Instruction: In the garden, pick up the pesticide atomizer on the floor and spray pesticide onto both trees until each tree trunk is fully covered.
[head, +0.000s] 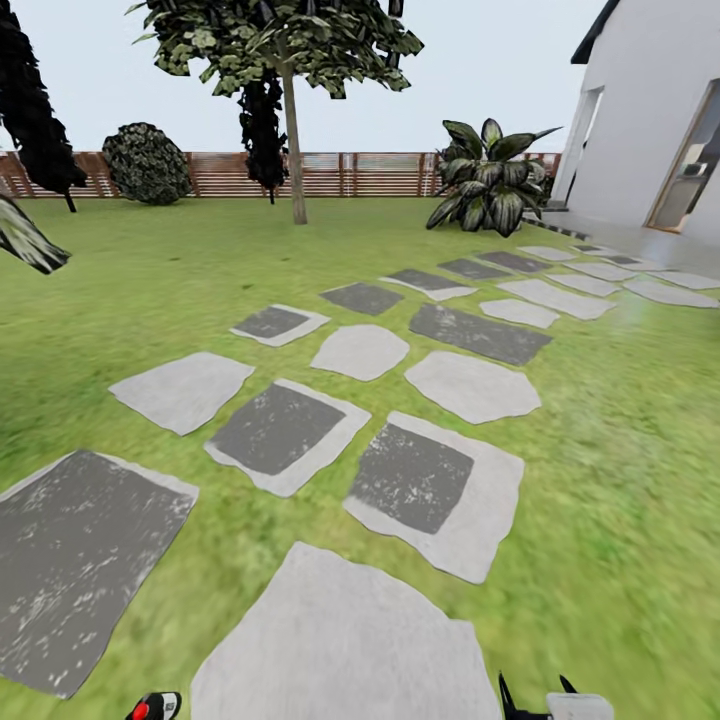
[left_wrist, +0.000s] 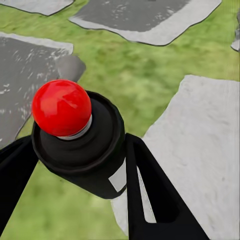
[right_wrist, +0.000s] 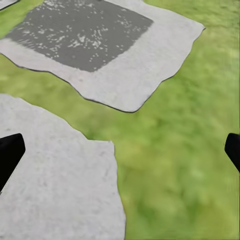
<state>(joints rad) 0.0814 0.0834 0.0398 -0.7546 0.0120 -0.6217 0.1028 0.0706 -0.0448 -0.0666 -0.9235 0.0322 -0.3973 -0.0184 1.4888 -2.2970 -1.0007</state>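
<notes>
I see the small black pesticide atomizer with its round glossy red cap (left_wrist: 75, 137) clamped between my left gripper's black fingers (left_wrist: 150, 190), above green grass lawn (left_wrist: 150, 75); far off, one grey-brown straight tree trunk (head: 294, 150) stands upright before the fence

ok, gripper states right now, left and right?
Left gripper: shut on the pesticide atomizer, red knob up.
Right gripper: open, fingers wide apart, nothing between them.

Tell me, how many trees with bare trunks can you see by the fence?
1: one tree stands mid-lawn, its trunk plain; another tree just behind it, near the fence, is leafy almost to the ground. More may be hidden.
</notes>
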